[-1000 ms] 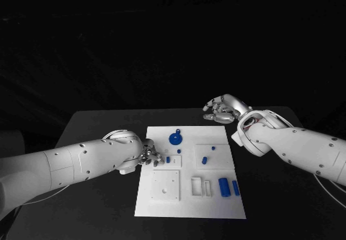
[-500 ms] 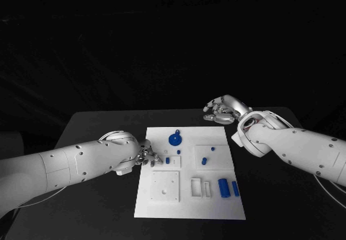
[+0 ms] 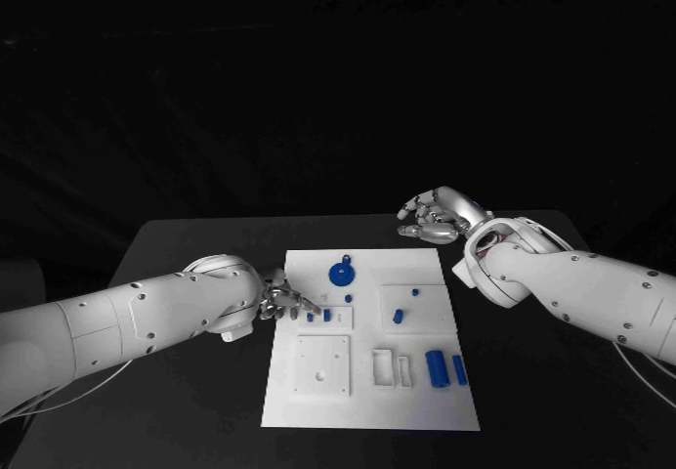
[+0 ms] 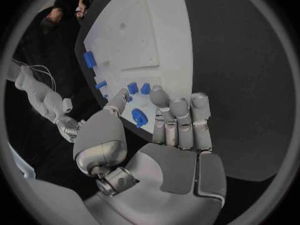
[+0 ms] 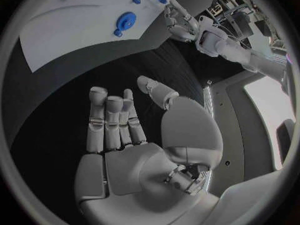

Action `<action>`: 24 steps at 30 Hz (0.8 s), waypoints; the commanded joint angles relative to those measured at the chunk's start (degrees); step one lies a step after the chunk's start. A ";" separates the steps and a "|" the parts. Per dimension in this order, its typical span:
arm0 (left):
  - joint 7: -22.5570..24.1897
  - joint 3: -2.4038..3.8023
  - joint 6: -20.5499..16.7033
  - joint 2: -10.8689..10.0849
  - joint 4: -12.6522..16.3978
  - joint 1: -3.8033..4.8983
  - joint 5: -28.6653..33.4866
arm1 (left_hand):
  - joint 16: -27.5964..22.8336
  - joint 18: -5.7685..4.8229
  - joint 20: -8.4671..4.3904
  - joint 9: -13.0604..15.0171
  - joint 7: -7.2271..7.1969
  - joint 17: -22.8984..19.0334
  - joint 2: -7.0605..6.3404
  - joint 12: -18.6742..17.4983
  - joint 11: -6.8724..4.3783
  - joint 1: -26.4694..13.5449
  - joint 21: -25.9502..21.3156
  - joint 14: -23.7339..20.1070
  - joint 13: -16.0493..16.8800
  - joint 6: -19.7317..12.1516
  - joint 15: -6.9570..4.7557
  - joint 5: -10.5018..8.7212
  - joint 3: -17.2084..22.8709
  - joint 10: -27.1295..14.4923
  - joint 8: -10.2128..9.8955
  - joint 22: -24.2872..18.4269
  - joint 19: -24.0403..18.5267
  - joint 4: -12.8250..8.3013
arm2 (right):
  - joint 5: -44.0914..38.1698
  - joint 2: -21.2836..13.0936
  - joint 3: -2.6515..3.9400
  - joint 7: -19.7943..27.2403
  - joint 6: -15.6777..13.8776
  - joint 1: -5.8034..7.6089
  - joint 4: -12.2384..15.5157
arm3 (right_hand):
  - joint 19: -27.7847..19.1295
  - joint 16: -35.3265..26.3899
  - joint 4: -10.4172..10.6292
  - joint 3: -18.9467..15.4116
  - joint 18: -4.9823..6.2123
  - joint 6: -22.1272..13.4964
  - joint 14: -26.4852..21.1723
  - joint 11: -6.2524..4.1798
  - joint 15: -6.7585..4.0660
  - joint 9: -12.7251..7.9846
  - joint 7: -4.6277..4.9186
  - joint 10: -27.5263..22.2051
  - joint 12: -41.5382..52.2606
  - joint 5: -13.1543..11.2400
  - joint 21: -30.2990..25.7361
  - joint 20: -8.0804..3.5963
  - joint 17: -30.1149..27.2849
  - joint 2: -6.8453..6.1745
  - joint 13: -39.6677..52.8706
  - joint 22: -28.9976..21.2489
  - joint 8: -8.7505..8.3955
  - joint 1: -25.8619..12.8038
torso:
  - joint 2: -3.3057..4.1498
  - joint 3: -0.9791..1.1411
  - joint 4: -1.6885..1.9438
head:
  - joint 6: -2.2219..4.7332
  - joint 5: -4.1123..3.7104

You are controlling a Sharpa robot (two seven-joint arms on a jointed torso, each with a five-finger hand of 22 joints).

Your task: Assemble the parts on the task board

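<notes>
The left hand sits at the near-left edge of the task board, fingers loosely extended and apart, holding nothing. In the left wrist view its fingertips hover just short of two small blue pegs, with a rounder blue piece lying between thumb and fingers but not pinched (it looks like a part resting on the board beneath the hand, though I cannot tell whether a finger touches it). That pose reads as a retreat: the hand has probably just let go of one of these small parts, since they lie directly ahead of its fingertips.

The right hand hangs beyond the board's far-right corner, over the black table, well apart from every part. Its fingers stand upright and side by side with the thumb set off, empty; it seems parked out of the way so the left hand can work unobstructed.

From the left hand outward, the blue disc with a stem lies just past the fingertips toward the far side, a small blue oblong sits farther across the board, and two blue cylinders lie on their sides near the board's near-right area, beside white slotted fixtures. A white square plate lies just nearer than the left hand.
</notes>
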 commanded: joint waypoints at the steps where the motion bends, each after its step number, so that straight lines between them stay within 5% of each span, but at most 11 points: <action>1: 3.77 0.55 -5.23 -0.37 0.00 0.08 5.91 | -0.77 0.46 -7.53 -0.17 0.51 -0.41 -0.18 -0.70 0.48 -0.34 -0.67 -1.17 -0.23 -1.19 0.41 -0.08 -0.26 -1.42 -0.68 -0.27 -0.89 0.05 | -0.05 -0.04 0.02 0.43 0.38 0.01 0.02 | 0.00 0.12 0.02 -0.25 2.58 -0.12 -0.33 0.27 0.09 -0.07 0.34 -0.19 0.20 0.29 0.07 -0.33 -0.09 -0.49 -0.09 1.09 -0.25 -0.21 | 0.02 0.03 -0.02 | 0.16 -0.11; 5: 10.89 1.18 -11.46 -0.55 -0.37 0.11 9.72 | -3.28 -0.44 -6.56 -2.65 2.62 -1.78 0.64 -3.14 2.55 0.64 -2.75 -4.44 -1.16 -5.94 2.53 0.00 1.06 -5.23 -3.68 -0.98 -3.60 -0.30 | 0.01 -0.13 0.02 0.47 0.34 0.01 -0.01 | 0.00 0.12 0.02 -0.29 2.58 -0.18 -0.33 0.29 0.11 -0.08 0.36 -0.19 0.20 0.33 0.07 -0.33 -0.09 -0.49 -0.10 1.09 -0.28 -0.24 | -0.01 0.01 -0.01 | 0.35 -0.18; 8: 17.23 1.18 -16.69 -0.26 -0.47 0.11 11.14 | -5.87 -1.70 -5.26 -3.88 3.84 -3.12 4.63 -5.89 3.96 4.41 -4.59 -7.45 -2.44 -7.19 4.32 0.75 2.07 -8.46 -4.34 -1.47 -6.45 -2.96 | 0.05 -0.13 0.02 0.53 0.29 0.01 -0.09 | 0.00 0.12 0.02 -0.31 2.58 -0.20 -0.33 0.29 0.12 -0.09 0.37 -0.19 0.20 0.35 0.07 -0.33 -0.09 -0.49 -0.10 1.09 -0.29 -0.24 | -0.03 0.03 0.00 | 0.46 -0.24; 10: 22.00 1.18 -19.43 0.02 -0.53 0.11 12.54 | -8.10 -2.30 -4.29 -5.24 5.28 -4.29 9.39 -8.48 4.85 12.95 -5.74 -9.90 -3.82 -8.71 5.65 3.27 5.42 -11.15 -5.26 -1.67 -8.44 -8.08 | 0.15 -0.14 0.02 0.56 0.26 0.01 -0.25 | 0.00 0.12 0.02 -0.31 2.58 -0.20 -0.33 0.29 0.12 -0.09 0.37 -0.19 0.20 0.35 0.07 -0.33 -0.09 -0.48 -0.10 1.09 -0.29 -0.24 | 0.00 0.02 -0.01 | 0.62 -0.39; 12: 25.04 1.18 -21.06 0.19 -0.51 0.10 12.72 | -8.90 -2.64 -3.53 -6.37 5.64 -4.83 11.07 -10.01 5.51 17.89 -6.13 -10.35 -4.80 -8.91 6.56 2.81 7.74 -11.94 -5.53 -1.74 -8.94 -10.36 | 0.16 -0.12 0.02 0.56 0.23 0.01 -0.36 | 0.00 0.12 0.02 -0.31 2.58 -0.21 -0.33 0.30 0.12 -0.09 0.38 -0.19 0.20 0.37 0.07 -0.33 -0.09 -0.47 -0.10 1.09 -0.30 -0.24 | 0.03 0.00 -0.01 | 0.70 -0.44; 17: 33.34 1.15 -24.26 0.97 -0.39 0.09 7.59 | -9.22 -2.87 -1.94 -13.37 6.68 -5.72 10.11 -20.84 8.02 31.05 -6.43 -9.65 -11.84 -8.07 8.07 2.18 12.42 -12.69 -7.41 -1.29 -9.39 -11.66 | 0.20 -0.09 0.02 0.60 0.19 0.01 -0.55 | 0.00 0.12 -0.01 -0.31 2.58 -0.25 -0.33 0.31 0.13 -0.10 0.39 -0.19 0.21 0.42 0.06 -0.34 -0.10 -0.44 -0.10 1.09 -0.32 -0.20 | 0.02 0.02 -0.05 | 1.11 -0.54; 20: 34.92 1.12 -24.50 1.73 -0.47 0.07 1.08 | -9.00 -2.59 -1.42 -16.92 6.59 -6.02 9.30 -26.84 8.84 33.28 -6.65 -9.38 -15.30 -6.97 8.62 2.11 11.87 -11.69 -7.84 -1.03 -9.19 -11.58 | 0.23 0.00 0.02 0.64 0.20 0.01 -0.63 | -0.01 0.12 -0.02 -0.30 2.58 -0.27 -0.33 0.32 0.14 -0.10 0.40 -0.19 0.21 0.44 0.06 -0.34 -0.10 -0.42 -0.11 1.09 -0.32 -0.18 | 0.04 0.06 -0.03 | 1.22 -0.67; 24: 35.36 1.01 -24.78 3.53 -1.65 -0.09 -7.36 | -9.03 -2.27 -0.87 -18.90 6.86 -6.27 8.24 -30.44 9.56 32.74 -6.98 -9.37 -17.00 -7.20 9.39 1.15 10.70 -11.79 -8.50 -1.03 -9.00 -11.47 | 0.26 0.13 0.02 0.66 0.24 0.01 -0.68 | -0.01 0.12 -0.03 -0.30 2.58 -0.27 -0.33 0.33 0.15 -0.10 0.41 -0.19 0.21 0.46 0.06 -0.34 -0.10 -0.39 -0.11 1.09 -0.32 -0.16 | 0.04 0.03 -0.08 | 1.45 -0.87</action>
